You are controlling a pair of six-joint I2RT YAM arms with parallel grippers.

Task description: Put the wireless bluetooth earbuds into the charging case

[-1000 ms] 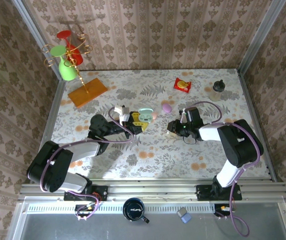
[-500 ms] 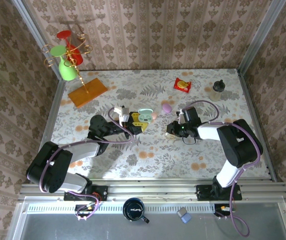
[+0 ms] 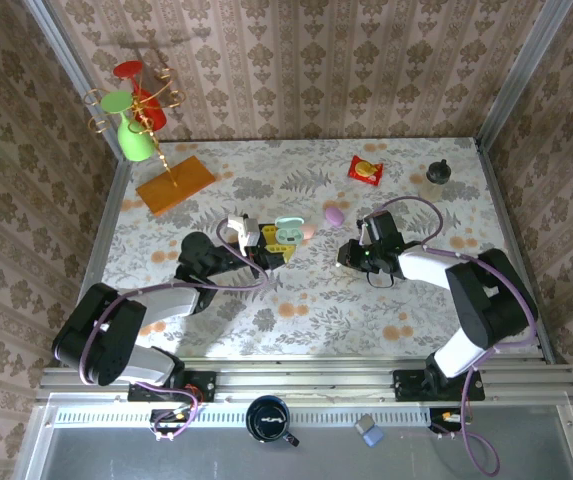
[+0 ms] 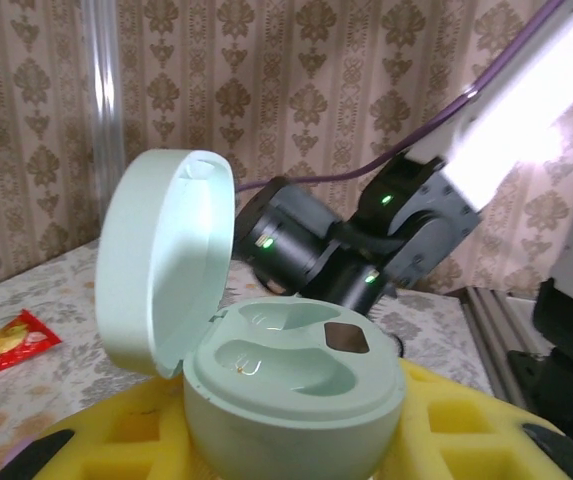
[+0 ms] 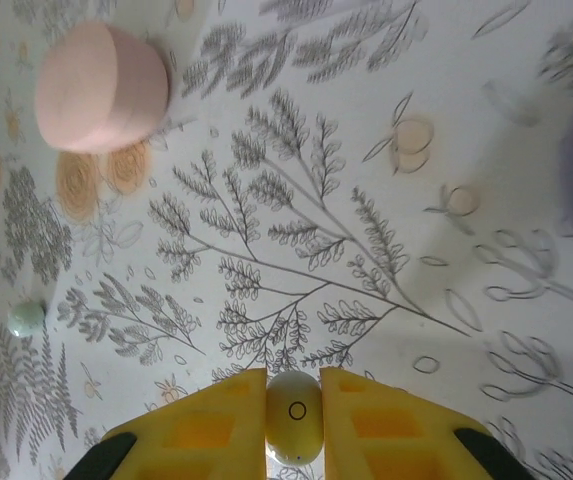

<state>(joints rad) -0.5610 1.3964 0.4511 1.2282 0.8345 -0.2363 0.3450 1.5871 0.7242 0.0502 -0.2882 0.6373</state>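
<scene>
My left gripper [image 4: 292,436] is shut on the mint-green charging case [image 4: 296,385], held upright between its yellow pads. The lid stands open to the left and both wells look empty. From above the case [image 3: 288,233] sits mid-table at the left gripper [image 3: 269,250]. My right gripper [image 5: 293,398] is shut on a pale yellow earbud [image 5: 293,420], just above the floral tabletop. It hangs right of the case in the top view [image 3: 350,256]. A small mint earbud [image 5: 26,318] lies on the table at the left of the right wrist view.
A pink oval case [image 5: 101,85] lies ahead of my right gripper, and a lilac case [image 3: 334,215] lies nearby. Farther back are a red snack packet [image 3: 366,170], a black-capped object [image 3: 439,172] and a mug tree on an orange base [image 3: 174,185]. Walls enclose the table.
My right gripper's jaws have closed on the yellow earbud, and it shifted slightly over the table. The left arm and the case have stayed put.
</scene>
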